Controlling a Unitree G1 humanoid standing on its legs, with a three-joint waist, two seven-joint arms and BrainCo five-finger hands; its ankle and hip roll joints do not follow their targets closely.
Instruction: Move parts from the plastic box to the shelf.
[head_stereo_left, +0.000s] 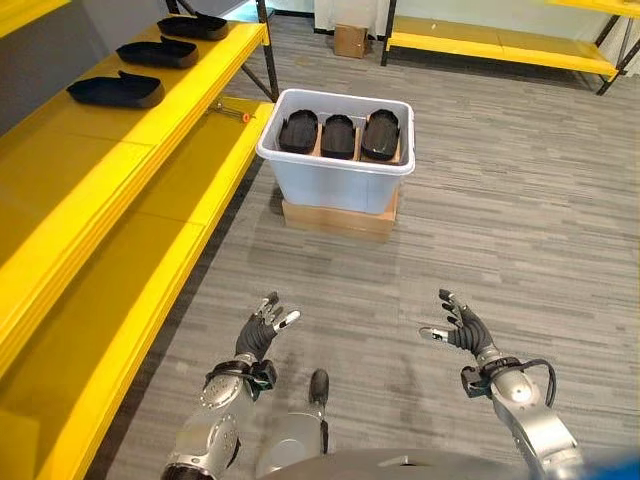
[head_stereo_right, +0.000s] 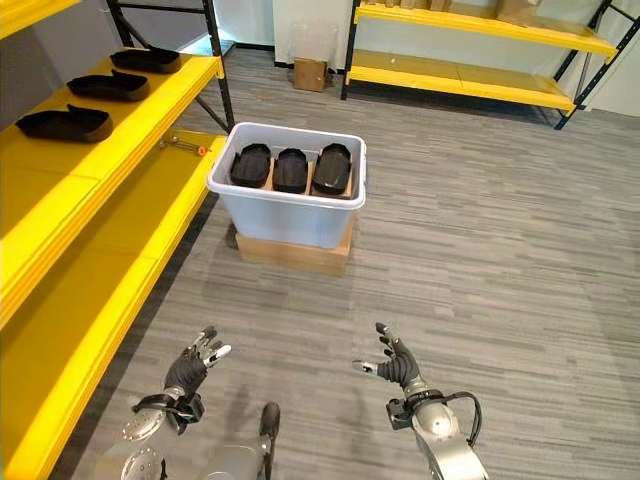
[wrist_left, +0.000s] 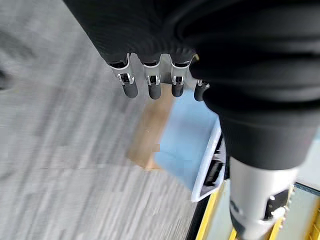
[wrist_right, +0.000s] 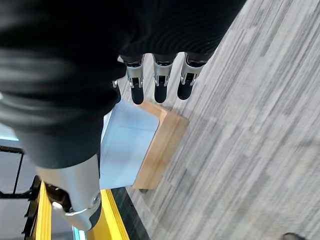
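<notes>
A pale blue plastic box (head_stereo_left: 335, 180) stands on a flat cardboard base (head_stereo_left: 338, 217) on the floor ahead. Three black moulded parts (head_stereo_left: 339, 135) stand side by side inside it. Three more black parts (head_stereo_left: 116, 91) lie on a middle board of the yellow shelf (head_stereo_left: 110, 170) at the left. My left hand (head_stereo_left: 262, 331) and right hand (head_stereo_left: 460, 326) hover high above the floor, well short of the box, both open and holding nothing. The box (wrist_left: 192, 145) and the base (wrist_right: 162, 145) show past the fingertips in the wrist views.
A lower yellow shelf board (head_stereo_left: 150, 300) runs along the left, with a small orange-handled tool (head_stereo_left: 235, 112) on it near the box. Another yellow rack (head_stereo_left: 500, 45) stands at the far wall, with a small cardboard carton (head_stereo_left: 350, 40) beside it. Grey floor lies between me and the box.
</notes>
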